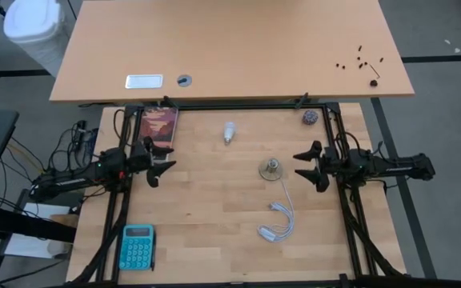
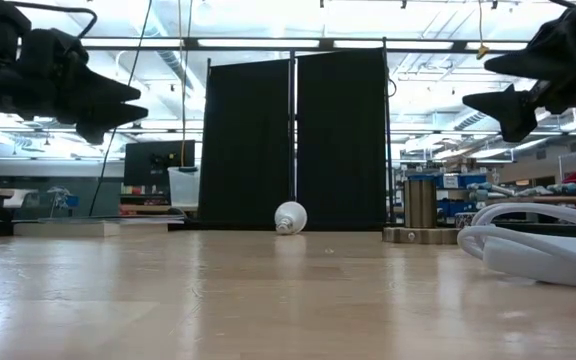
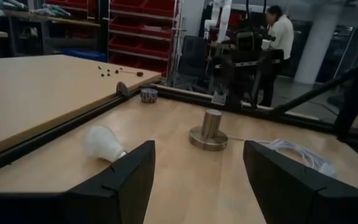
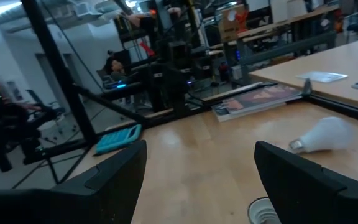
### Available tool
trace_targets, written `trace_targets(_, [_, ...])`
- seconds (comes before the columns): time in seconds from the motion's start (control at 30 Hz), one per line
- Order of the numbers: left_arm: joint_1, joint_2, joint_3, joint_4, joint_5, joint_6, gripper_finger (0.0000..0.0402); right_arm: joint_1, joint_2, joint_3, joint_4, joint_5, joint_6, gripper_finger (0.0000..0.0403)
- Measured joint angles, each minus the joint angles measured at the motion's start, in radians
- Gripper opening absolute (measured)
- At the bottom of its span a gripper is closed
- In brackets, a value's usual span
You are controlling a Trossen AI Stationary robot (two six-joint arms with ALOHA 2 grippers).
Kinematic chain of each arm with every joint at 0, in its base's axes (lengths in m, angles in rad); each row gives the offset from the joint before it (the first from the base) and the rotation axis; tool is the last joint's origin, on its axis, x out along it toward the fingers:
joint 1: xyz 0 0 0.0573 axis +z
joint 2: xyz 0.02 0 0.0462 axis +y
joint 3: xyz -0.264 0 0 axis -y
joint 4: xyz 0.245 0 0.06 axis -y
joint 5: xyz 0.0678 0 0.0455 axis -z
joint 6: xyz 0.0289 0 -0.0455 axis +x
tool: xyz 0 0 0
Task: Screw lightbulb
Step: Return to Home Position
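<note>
The white lightbulb (image 1: 229, 132) lies on its side on the wooden table, toward the far edge; it also shows in the left wrist view (image 3: 102, 143) and the right wrist view (image 4: 326, 136). The round socket (image 1: 271, 168) stands upright mid-table, its white cable (image 1: 278, 222) coiled toward the near edge. My left gripper (image 1: 159, 159) hovers open at the table's left, pointing level toward the right. At the table's right, my right gripper (image 1: 306, 166) hovers open and points level toward the left, just beside the socket. Neither holds anything.
A book (image 1: 158, 126) lies at the far left and a teal calculator (image 1: 138, 246) at the near left. A small dark ball (image 1: 309, 118) sits at the far right. A second, larger table (image 1: 230, 48) stands beyond the black frame. A person (image 3: 281, 37) stands in the room.
</note>
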State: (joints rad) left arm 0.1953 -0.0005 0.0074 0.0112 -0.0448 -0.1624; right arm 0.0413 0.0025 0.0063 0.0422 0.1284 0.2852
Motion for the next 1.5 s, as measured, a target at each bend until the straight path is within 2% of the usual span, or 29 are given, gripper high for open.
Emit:
trace_targets(0.47, [0.001, 0.0, 0.0, 0.0, -0.003, 0.0, 0.0247, 0.07, 0.0, 0.0, -0.003, -0.001, 0.0, 0.0307])
trace_targets(0.83, [0.001, 0.0, 0.0, 0.094, -0.009, 0.0, 0.0247, 0.07, 0.006, 0.0, -0.002, 0.0, 0.0, 0.0307])
trace_targets(1.5, [0.001, 0.0, 0.0, 0.102, -0.004, 0.0, 0.0247, 0.07, 0.006, 0.0, 0.0, 0.0, 0.0, 0.0307])
